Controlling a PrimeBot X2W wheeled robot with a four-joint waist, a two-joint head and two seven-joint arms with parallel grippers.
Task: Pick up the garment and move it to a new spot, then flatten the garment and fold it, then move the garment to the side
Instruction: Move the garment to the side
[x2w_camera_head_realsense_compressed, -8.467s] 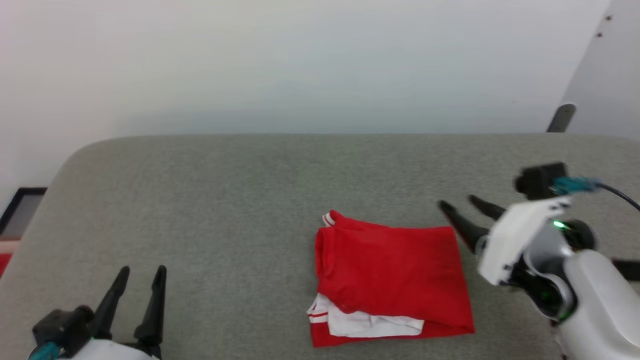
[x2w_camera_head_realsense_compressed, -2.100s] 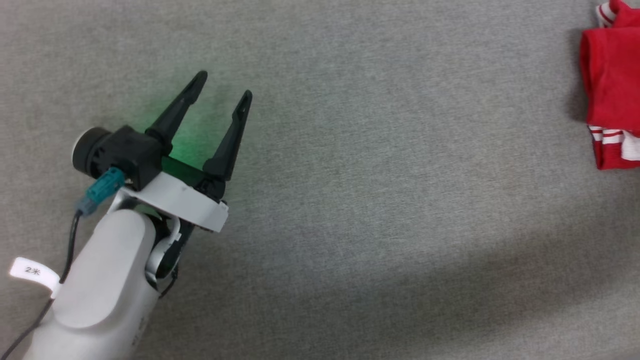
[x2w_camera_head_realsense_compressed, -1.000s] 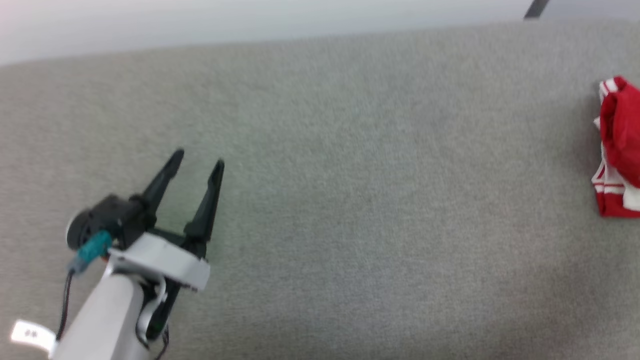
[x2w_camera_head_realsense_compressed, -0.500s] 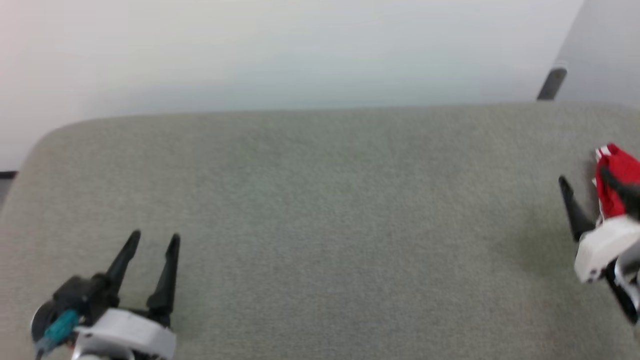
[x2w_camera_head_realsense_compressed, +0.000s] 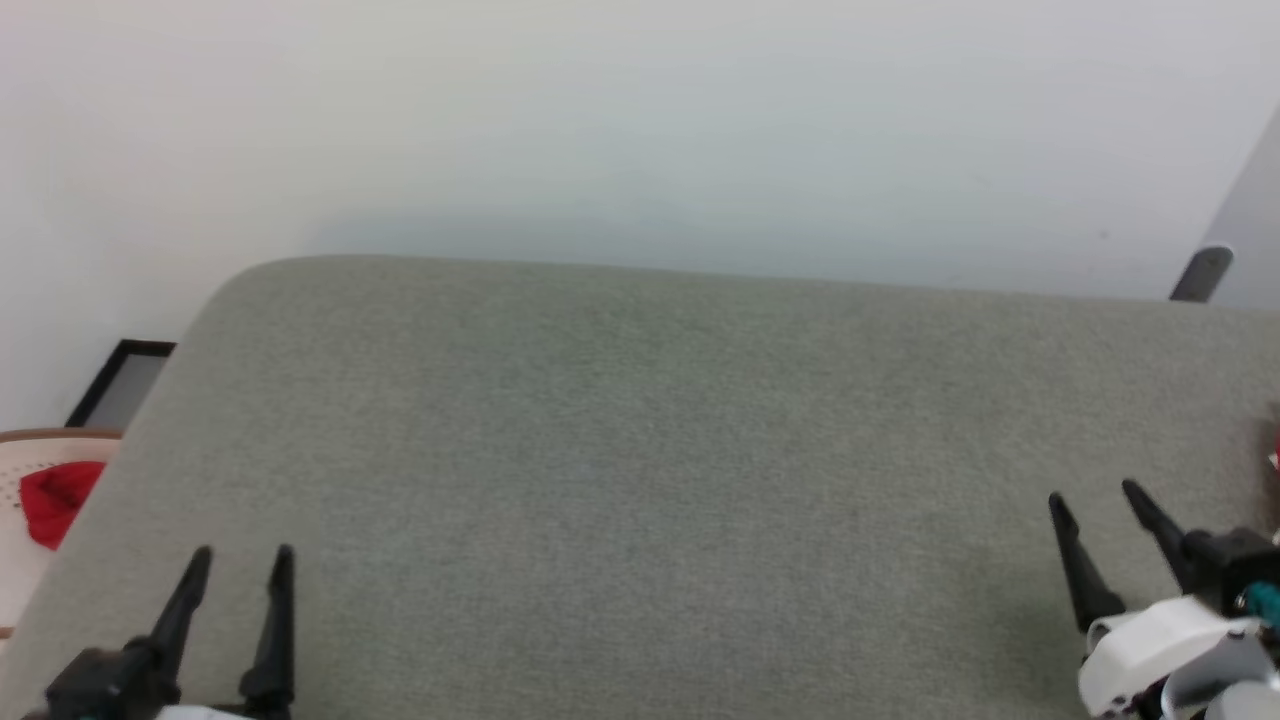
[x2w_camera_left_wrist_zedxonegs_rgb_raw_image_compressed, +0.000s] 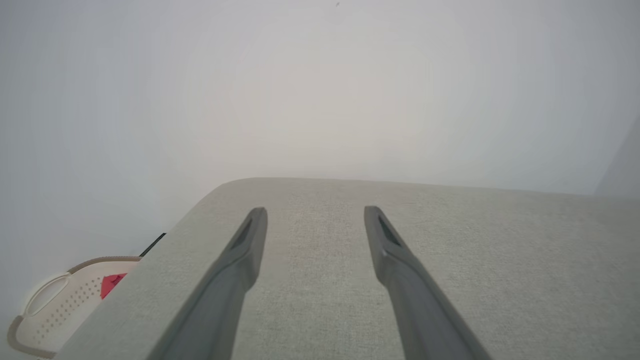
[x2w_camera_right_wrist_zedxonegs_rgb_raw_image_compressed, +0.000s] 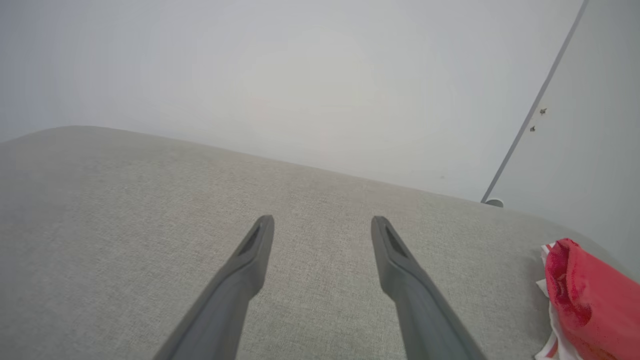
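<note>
Red garment (x2w_camera_right_wrist_zedxonegs_rgb_raw_image_compressed: 590, 300) sits folded at 4 o'clock in the right wrist view, left gripper (x2w_camera_head_realsense_compressed: 244, 552) and right gripper (x2w_camera_head_realsense_compressed: 1090, 492) both wide open and empty, so I'd say the move-aside step's done and next is just keeping clear of it.

Left gripper (x2w_camera_head_realsense_compressed: 240, 565) sits near left, right gripper (x2w_camera_head_realsense_compressed: 1095, 505) near right; both jaws spread wide, empty, fingers pointing far.

Bright, soft, even indoor light.
A faint grey shadow bands the pale plain wall (x2w_camera_head_realsense_compressed: 640, 225) just above the grey woven fabric surface (x2w_camera_head_realsense_compressed: 640, 450); wrist views look hazy, washed out toward the top.
</note>
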